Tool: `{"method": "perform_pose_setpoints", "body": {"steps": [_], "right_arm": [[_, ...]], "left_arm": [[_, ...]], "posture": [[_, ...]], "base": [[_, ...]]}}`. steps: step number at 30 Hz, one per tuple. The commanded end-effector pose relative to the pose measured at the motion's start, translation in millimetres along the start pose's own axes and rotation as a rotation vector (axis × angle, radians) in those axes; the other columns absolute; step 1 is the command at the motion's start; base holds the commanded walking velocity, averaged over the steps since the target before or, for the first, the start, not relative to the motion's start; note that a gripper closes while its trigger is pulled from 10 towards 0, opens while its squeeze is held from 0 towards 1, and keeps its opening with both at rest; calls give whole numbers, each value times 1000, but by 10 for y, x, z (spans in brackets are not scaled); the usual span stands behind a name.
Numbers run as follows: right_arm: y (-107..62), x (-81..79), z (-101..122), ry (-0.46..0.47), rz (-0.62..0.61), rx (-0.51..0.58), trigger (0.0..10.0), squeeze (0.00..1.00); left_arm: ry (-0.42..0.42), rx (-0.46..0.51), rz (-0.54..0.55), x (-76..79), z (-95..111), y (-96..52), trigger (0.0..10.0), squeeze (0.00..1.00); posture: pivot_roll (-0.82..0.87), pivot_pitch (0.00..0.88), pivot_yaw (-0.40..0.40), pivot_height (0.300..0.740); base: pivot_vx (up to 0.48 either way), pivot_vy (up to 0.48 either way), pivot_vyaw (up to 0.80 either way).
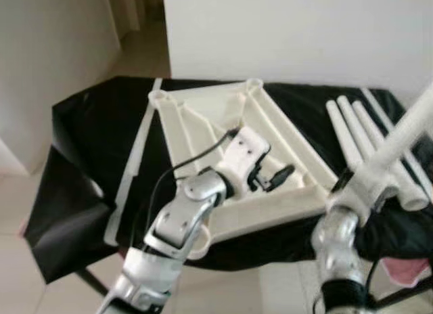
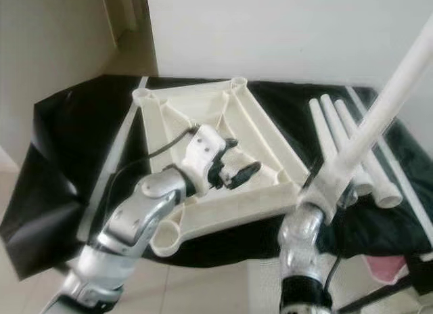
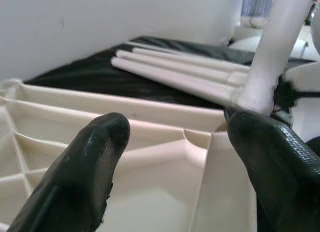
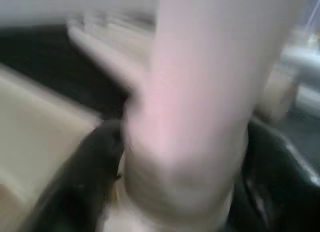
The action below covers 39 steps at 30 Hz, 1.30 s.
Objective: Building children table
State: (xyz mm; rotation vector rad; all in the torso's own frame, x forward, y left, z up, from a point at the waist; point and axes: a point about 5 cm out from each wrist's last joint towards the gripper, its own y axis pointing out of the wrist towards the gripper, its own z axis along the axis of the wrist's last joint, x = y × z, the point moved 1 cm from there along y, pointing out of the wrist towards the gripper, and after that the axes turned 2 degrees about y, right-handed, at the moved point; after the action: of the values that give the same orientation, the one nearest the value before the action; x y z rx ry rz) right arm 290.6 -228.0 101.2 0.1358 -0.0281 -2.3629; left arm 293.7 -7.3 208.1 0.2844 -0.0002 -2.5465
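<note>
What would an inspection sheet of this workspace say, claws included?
Surface: black-covered table.
Job's things: cream tabletop lying underside up; white leg held tilted near its corner socket; three spare legs lying beside it.
Clutter: pink cloth at the table's near edge.
Grippers: left claw open above the tabletop; right claw shut on the white leg.
Cables: black cable along the left arm.
Surroundings: white wall, tiled floor.
</note>
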Motion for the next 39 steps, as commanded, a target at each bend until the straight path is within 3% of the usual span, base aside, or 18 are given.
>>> {"method": "perform_pose_setpoints", "body": {"steps": [1,9,10,13,14,19,36,37,38,39], "right_arm": [[27,38,-8,9,-1,-6,10000,1000],[96,45,95,20,42,48,10000,1000],[138,47,148,3,80,79,10000,0],[206,21,278,-10,193,150,10000,0],[242,39,349,-2,228,182,0,0],[304,110,433,-42,283,230,0,0],[408,126,424,-57,357,156,0,0],[415,125,412,-79,370,147,4588,0],[415,125,412,-79,370,147,4588,0],[414,111,396,-110,394,139,10000,0]], "left_arm": [[10,1,16,-10,27,14,10000,0],[8,1,13,-1,27,17,10000,0],[9,2,11,5,29,22,10000,0],[9,4,8,14,34,31,10000,0],[7,6,7,19,38,34,10000,0],[-2,15,5,45,54,47,10000,0],[1,4,13,31,38,39,10000,0],[8,-9,11,24,16,36,10000,0],[8,-9,11,24,16,36,10000,0],[27,-31,7,17,-21,33,10000,0]], "posture": [[-56,27,12,740],[-61,30,14,740],[-63,30,15,740],[-67,29,16,740],[-71,30,14,740],[-74,31,6,740],[-71,30,10,740],[-71,30,10,740],[-71,30,10,740],[-70,27,11,740]], "base": [[0,0,0],[0,0,0],[0,0,0],[0,0,0],[0,0,0],[0,0,0],[0,0,0],[0,0,0],[0,0,0],[0,0,0]]}}
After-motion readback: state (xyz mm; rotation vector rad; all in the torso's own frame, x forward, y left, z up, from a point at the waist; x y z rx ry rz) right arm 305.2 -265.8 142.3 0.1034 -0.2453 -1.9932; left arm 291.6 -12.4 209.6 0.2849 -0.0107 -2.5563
